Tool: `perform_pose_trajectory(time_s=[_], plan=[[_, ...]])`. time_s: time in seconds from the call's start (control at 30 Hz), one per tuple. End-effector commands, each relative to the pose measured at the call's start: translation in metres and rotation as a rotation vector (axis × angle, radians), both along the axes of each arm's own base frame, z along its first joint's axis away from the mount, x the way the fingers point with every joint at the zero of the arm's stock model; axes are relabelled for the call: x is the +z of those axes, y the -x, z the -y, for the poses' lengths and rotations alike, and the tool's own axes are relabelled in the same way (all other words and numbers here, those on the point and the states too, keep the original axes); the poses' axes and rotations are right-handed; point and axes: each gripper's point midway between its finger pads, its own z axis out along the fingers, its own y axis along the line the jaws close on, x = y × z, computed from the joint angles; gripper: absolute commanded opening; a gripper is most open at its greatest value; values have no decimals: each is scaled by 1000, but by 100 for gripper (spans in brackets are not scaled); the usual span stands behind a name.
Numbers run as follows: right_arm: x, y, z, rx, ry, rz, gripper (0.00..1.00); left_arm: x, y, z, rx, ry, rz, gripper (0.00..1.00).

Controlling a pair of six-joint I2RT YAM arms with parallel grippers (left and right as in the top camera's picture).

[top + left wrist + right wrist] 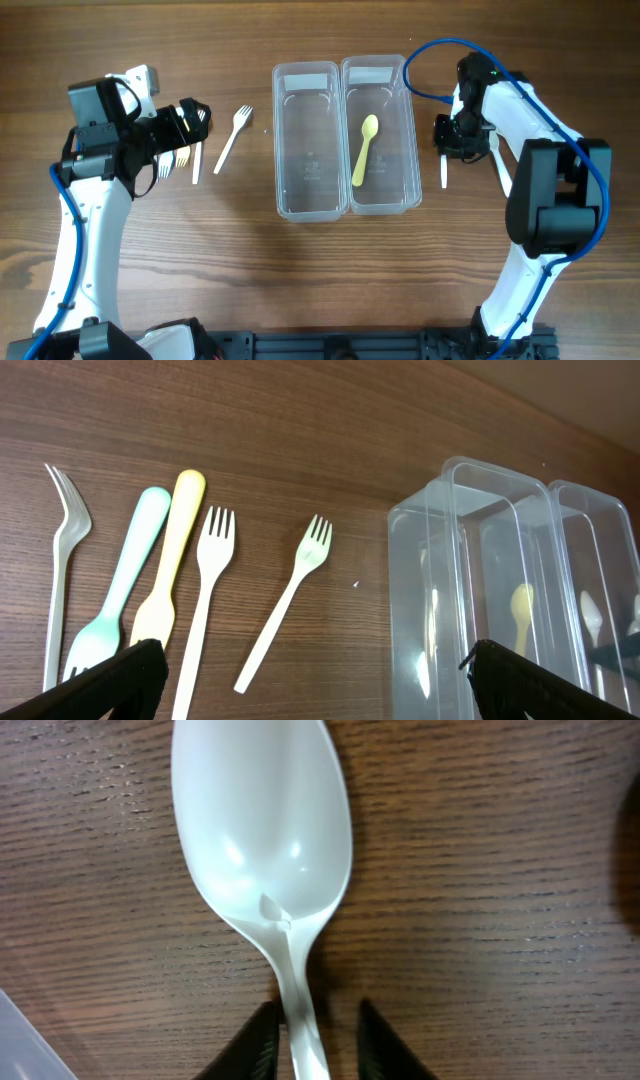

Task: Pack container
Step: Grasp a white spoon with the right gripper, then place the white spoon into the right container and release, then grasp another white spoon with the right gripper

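Two clear, lidless containers sit side by side at the table's middle, long sides touching. The left container (pixel 310 205) holds nothing visible, while the right container (pixel 398 150) holds a yellow spoon (pixel 364 150) lying lengthwise, bowl toward 12 o'clock. At 3 o'clock of the pair, a glossy white spoon (pixel 262 830) lies on the wood, bowl up. The right gripper (pixel 312 1045) straddles its thin handle with fingers narrowly apart. One finger seems to touch the handle, though the close view leaves that unsure. At 9 o'clock, the left gripper (pixel 315 660) hangs with fingers spread wide over a row of forks (pixel 205 600) (white, teal and yellow handles), and one white fork (pixel 290 610) lies apart, nearer the containers.
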Motion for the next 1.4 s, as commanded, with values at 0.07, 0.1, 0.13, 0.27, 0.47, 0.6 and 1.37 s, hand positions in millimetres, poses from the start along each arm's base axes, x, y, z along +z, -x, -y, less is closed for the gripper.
perform_pose_trajectory(time_s=[0.07,0.1,0.13,0.27,0.47,0.6,1.37], plan=[[-24,17,-1,15,19,-77,13,7,-4,-2,8,6,15,100],[-24,16,3,16,38,-73,12,7,-4,-2,8,7,15,100],[-22,12,6,16,59,-54,12,8,-5,-2,7,5,21,100],[32,-24,16,22,116,89,6,11,-8,-2,7,2,41,100],[199,-68,-36,94,-104,532,5,12,-9,-3,7,1,47,100],[211,-54,-106,214,-233,552,4,12,-9,-3,7,1,47,100],[208,-62,43,271,262,575,87,11,-7,-2,7,3,37,100]])
